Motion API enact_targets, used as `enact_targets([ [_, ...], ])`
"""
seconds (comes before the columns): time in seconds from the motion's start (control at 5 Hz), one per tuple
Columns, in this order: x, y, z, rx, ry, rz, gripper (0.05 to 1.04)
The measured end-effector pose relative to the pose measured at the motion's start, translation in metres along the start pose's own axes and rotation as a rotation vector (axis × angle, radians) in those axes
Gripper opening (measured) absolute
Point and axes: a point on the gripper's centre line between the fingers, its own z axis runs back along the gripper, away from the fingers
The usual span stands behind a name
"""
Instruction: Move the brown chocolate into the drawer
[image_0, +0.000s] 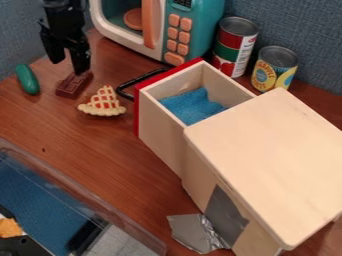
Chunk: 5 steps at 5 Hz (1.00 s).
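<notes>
Camera view: black two-finger gripper (69, 67) hangs with fingers apart, brown segmented chocolate bar (71, 86) just below, apparently for grasping; red-fronted wooden drawer (158, 131), off the gripper's side, stands open for loading.

**Blue-grey, fabric-textured wall (304, 30) behind my flat, reddish-brown, wood-grained table (87, 150)**

I see the wall beyond the table's far side, at the upper left and upper right. Soft light falls across the wood around me.

The blocky arm (63, 16) and angular claw (69, 64) are black.
</notes>
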Motion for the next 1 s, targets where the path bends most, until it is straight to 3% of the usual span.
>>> enact_targets([
  [0.8,-0.012,-0.004,-0.013,-0.037,0.007,0.087,0.966],
  [1.0,-0.012,0.004,-0.016,-0.035,-0.001,0.128,0.684],
])
